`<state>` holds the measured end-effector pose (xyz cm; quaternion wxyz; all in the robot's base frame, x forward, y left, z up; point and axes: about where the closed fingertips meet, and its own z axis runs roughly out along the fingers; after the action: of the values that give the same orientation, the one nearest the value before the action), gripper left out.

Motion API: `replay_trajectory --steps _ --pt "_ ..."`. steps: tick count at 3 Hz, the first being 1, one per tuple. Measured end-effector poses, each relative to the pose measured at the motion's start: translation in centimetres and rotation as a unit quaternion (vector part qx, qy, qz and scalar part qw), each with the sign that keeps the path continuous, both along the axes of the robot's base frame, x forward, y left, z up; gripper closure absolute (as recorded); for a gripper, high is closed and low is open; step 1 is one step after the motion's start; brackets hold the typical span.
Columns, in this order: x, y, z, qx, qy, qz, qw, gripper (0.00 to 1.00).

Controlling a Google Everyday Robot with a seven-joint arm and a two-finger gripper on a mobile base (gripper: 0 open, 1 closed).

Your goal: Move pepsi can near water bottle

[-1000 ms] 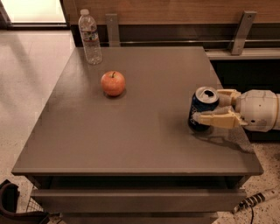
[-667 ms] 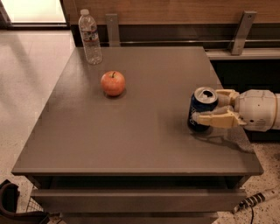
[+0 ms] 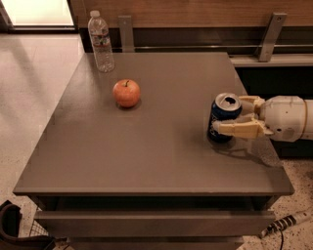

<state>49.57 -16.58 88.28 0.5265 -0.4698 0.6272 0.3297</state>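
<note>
You have a grey-brown worktop (image 3: 146, 151) with a drawer front (image 3: 146, 222) under its near edge; it stands on a pale speckled floor (image 3: 29, 88) against a wood-panelled wall (image 3: 195, 12) that carries two metal brackets (image 3: 270, 36). Your arm (image 3: 288, 118) enters from the right and is cut off by the frame edge. The gripper (image 3: 229, 116) sits near the worktop's right edge, jaws closed around the can (image 3: 222, 117), which stands upright; the far finger is partly hidden behind the can, so contact there looks likely rather than certain. The water bottle (image 3: 101, 41) stands at the far left corner, well apart from the can; an apple (image 3: 126, 93) lies between them, nearer the bottle; a dark object (image 3: 10, 229) at the lower left is cut off and unclear.
</note>
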Motion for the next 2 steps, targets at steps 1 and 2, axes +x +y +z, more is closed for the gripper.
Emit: replay_trajectory --steps 1,2 --pt "4.0 1.6 1.2 0.018 0.018 0.024 0.9994 1.00" --pt "9.6 3.5 1.7 0.032 0.055 0.038 0.9973 1.00"
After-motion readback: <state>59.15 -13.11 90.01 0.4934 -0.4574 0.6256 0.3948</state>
